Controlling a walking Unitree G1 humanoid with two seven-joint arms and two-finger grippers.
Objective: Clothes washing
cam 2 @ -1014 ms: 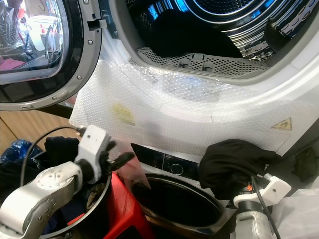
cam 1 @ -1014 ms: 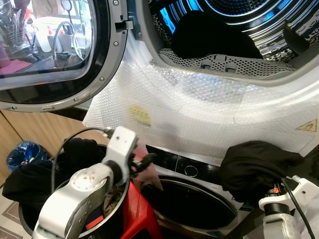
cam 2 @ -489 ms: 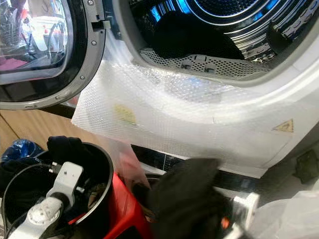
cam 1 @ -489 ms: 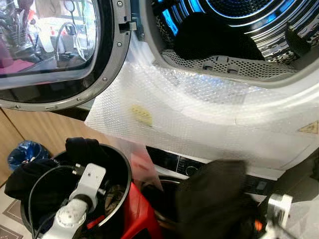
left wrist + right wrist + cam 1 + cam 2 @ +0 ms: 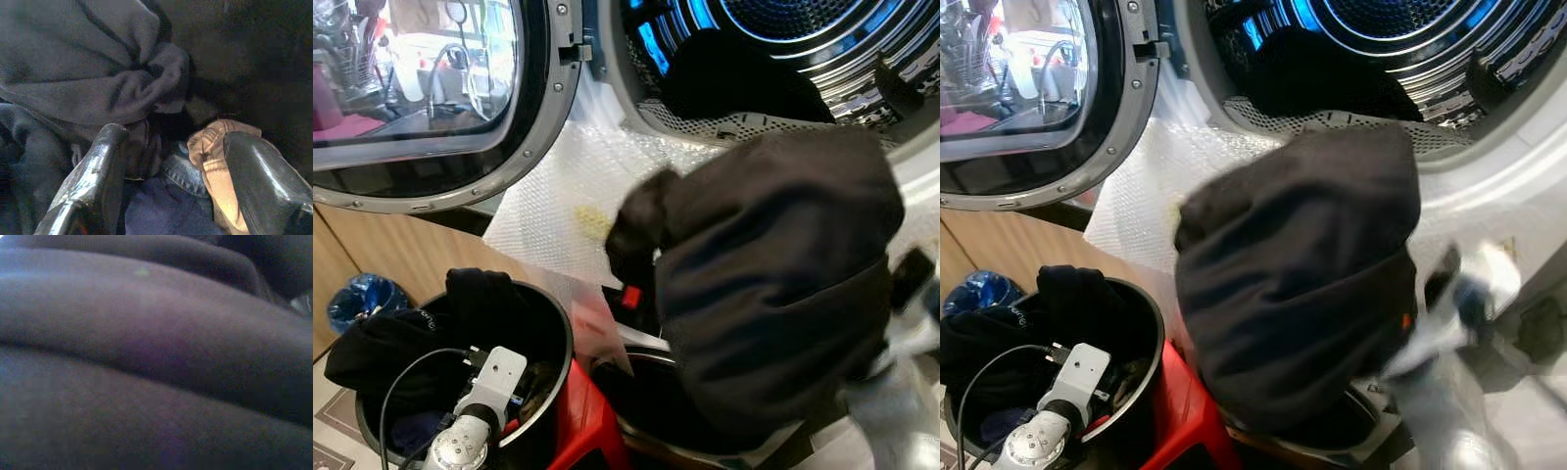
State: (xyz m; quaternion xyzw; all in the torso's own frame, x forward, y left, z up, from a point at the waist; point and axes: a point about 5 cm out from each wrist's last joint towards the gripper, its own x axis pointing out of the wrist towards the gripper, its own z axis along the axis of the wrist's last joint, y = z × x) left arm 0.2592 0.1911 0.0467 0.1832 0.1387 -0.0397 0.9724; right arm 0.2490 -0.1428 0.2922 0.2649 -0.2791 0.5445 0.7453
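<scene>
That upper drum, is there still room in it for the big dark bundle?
Likely yes. The upper drum has one dark garment lying at its front left; the space right of it and above looks bare. The black bundle crowds the doorway. The bucket is packed with clothes around the left gripper.

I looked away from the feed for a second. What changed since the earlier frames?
The right arm swung the black garment up from beside the lower machine to the open drum. The left gripper dropped into the black bin and now hangs open over the clothes there. The door, the bin and the bubble wrap stayed put.
</scene>
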